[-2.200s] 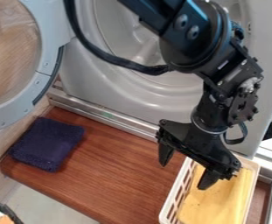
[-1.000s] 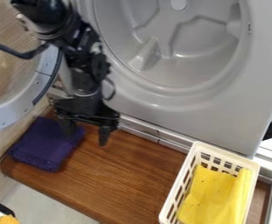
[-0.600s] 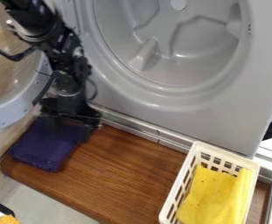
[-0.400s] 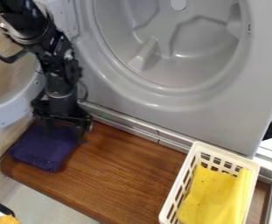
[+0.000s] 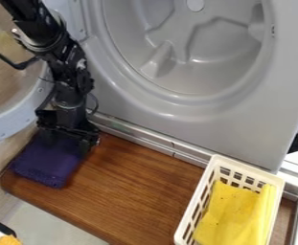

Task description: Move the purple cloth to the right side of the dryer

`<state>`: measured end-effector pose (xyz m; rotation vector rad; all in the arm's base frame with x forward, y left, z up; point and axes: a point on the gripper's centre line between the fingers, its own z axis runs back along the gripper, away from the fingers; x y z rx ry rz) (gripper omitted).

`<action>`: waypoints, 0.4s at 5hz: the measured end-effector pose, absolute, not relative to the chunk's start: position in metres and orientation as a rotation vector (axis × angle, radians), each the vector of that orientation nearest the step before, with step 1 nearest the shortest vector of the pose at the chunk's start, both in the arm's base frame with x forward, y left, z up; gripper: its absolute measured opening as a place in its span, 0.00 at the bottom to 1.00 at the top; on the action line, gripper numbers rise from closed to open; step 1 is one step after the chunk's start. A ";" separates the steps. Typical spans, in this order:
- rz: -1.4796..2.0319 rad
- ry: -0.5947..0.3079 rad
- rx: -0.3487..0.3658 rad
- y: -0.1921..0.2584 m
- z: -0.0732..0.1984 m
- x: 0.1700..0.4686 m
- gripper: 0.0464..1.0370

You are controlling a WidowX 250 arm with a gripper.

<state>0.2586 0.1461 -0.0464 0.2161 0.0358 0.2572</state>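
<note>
The gripper point(image 5: 66, 141) hangs at the left, low over the back part of the purple cloth point(image 5: 45, 163). Its two fingers stand apart, one over the cloth and one by the cloth's right edge; whether the tips touch the fabric I cannot tell. The cloth lies folded and flat at the left end of the brown wooden board point(image 5: 131, 191). Behind the board stands the grey dryer point(image 5: 196, 103), its round drum opening facing out.
The dryer's round door point(image 5: 13, 122) is swung out at the left, close beside the arm. At the board's right end sits a white basket point(image 5: 192, 210) with a yellow cloth point(image 5: 231, 215) in it. A metal rail point(image 5: 152, 144) runs between board and dryer.
From above the basket at the right, the gripper has swung left and come down over the purple cloth. Lately it has shifted only slightly. The cloth lies where it was.
</note>
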 end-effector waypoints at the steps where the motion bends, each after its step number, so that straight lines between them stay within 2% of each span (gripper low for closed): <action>1: 0.254 0.074 0.264 0.146 -0.052 0.261 0.96; 2: 0.200 0.092 0.281 0.139 -0.071 0.273 0.96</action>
